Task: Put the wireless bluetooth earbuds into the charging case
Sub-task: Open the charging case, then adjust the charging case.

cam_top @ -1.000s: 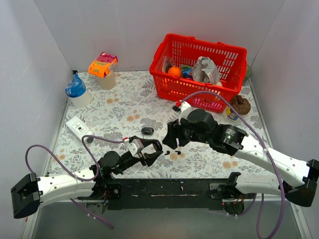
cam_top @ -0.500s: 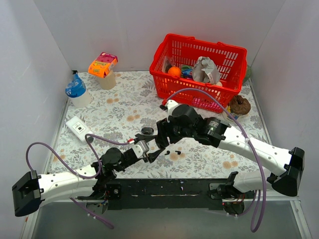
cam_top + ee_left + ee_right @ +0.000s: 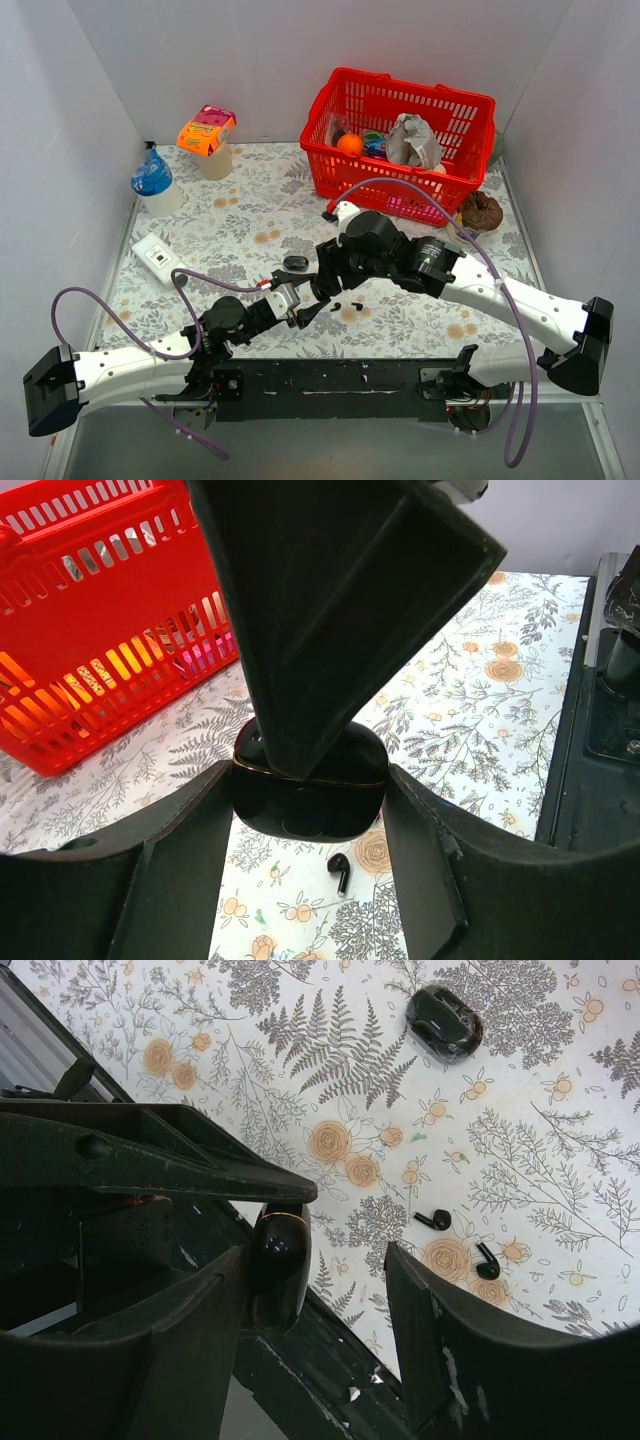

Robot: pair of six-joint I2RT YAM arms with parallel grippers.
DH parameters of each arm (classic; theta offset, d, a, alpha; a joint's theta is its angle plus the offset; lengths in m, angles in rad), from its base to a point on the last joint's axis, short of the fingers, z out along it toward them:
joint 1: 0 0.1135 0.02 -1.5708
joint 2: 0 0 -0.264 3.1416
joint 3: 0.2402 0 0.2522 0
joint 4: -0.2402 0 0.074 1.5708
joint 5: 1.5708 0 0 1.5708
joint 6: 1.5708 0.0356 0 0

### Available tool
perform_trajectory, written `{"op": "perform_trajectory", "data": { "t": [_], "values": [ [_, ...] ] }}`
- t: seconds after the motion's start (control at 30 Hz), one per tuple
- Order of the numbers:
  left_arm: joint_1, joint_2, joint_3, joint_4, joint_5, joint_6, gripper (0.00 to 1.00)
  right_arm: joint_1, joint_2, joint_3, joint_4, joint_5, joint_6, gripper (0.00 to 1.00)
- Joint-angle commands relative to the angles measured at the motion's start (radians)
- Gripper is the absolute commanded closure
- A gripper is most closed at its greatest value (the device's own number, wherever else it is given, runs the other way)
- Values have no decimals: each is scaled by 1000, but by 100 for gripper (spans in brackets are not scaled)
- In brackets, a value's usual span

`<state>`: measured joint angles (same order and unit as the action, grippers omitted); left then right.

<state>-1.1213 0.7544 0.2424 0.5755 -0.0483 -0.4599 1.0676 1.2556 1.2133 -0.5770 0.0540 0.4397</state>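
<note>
Left fingers point(image 3: 150, 870) were clamped on the glossy black charging case point(image 3: 310, 795). Its top was hidden behind one of the right fingers point(image 3: 470, 1360), which were spread wide with nothing gripped, so I couldn't tell if the case was open. Both earbuds point(image 3: 433, 1221) lay loose on the tabletop point(image 3: 470, 710) near the case, slightly apart. Another black oval piece point(image 3: 445, 1020) sat farther from the case.

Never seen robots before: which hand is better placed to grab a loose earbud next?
Right. The left hand grips the glossy black oval charging case; the right hand hangs open over two tiny black plastic earbuds.
</note>
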Motion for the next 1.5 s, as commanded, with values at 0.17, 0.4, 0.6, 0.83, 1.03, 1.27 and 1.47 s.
{"op": "perform_trajectory", "data": {
  "t": [0.17,0.4,0.6,0.83,1.03,1.27,1.47],
  "values": [
    [-5,-13,34,-9,-2,9,100,-1,-51,-6,-9,64,2,37],
    [-3,-20,32,-16,-12,1,100,-3,-82,-18,-14,104,11,37],
    [-3,-20,35,-23,-13,-2,100,-3,-128,-31,37,92,7,37],
    [-5,-6,40,-16,-18,-6,100,-3,-105,-35,86,-6,-4,48],
    [-3,-3,47,-17,-16,-10,100,-3,-70,-31,71,-7,-1,54],
    [-3,-12,46,-26,-22,-8,100,-3,-47,-18,26,38,-2,58],
    [-5,-21,43,-35,-30,-10,100,-3,-42,-26,17,60,-2,60]
  ]
}}
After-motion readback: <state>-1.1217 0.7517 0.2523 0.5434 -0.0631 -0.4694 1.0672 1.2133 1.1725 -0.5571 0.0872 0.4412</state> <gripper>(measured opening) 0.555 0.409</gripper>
